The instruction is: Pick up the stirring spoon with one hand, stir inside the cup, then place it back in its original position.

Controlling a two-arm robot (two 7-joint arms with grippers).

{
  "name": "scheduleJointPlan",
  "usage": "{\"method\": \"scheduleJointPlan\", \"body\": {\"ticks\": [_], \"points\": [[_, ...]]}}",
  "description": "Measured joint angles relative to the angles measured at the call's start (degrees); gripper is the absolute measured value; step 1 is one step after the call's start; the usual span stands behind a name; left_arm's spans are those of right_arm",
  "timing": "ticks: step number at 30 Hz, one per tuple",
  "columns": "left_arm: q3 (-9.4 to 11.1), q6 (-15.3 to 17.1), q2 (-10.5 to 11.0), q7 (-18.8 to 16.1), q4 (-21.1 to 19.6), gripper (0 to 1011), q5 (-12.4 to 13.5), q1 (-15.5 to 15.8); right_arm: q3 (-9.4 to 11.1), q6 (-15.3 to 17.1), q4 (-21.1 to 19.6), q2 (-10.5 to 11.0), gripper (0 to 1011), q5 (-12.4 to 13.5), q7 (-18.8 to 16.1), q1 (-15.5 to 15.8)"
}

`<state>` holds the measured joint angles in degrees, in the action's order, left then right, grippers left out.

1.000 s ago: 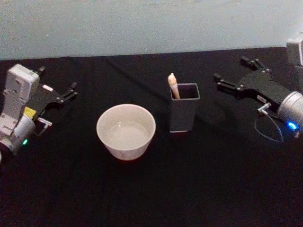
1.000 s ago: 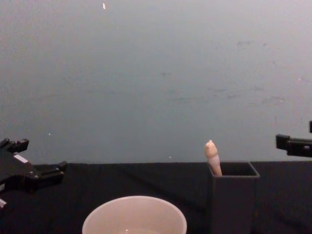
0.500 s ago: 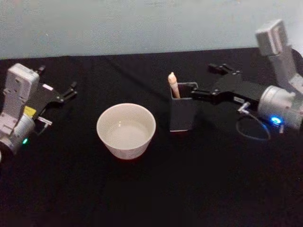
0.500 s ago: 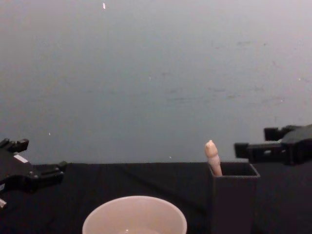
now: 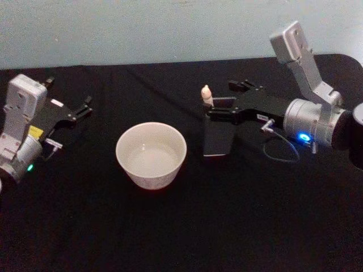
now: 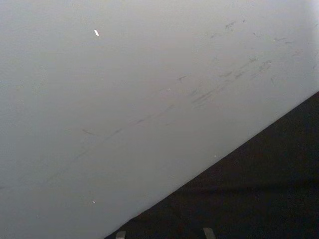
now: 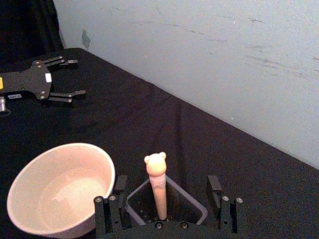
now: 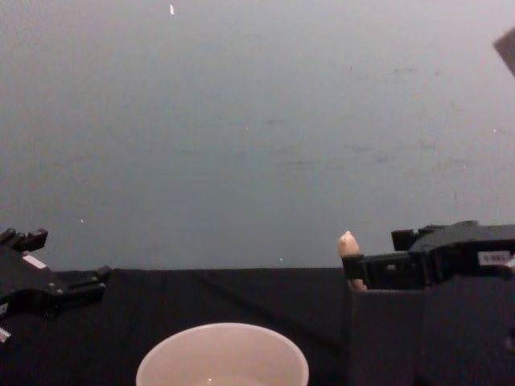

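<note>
- The jaws of the right gripper (image 7: 166,183) are hanging released, straddling the stirring spoon (image 7: 157,186) handle without touching it.
- The spoon is standing in the dark holder (image 5: 217,141), just beside the cup (image 5: 151,154).
- The left gripper (image 5: 69,94) is resting, jaws spread, at the left of the counter (image 5: 227,226).

No text, brand or number could be read. The black left tool (image 5: 69,93) carried a small white label (image 5: 57,104) and a yellow sticker (image 5: 36,133), and the black right tool (image 5: 221,99) a white strip (image 8: 488,258), but their print was too small to make out.
</note>
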<state>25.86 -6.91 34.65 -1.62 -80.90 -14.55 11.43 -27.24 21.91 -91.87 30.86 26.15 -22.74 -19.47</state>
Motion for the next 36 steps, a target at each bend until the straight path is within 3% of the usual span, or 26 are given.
{"method": "scheduleJointPlan", "body": {"ticks": [19, 36], "points": [[0.0, 0.0, 0.0, 0.0, 0.0, 1001, 0.0, 0.0, -1.8, -0.3, 4.9, -4.0, 1002, -3.0, -0.8, -3.3], [0.0, 0.0, 0.0, 0.0, 0.0, 1001, 0.0, 0.0, -1.9, -0.7, 5.1, -4.2, 991, -3.6, -1.1, -3.4]]}}
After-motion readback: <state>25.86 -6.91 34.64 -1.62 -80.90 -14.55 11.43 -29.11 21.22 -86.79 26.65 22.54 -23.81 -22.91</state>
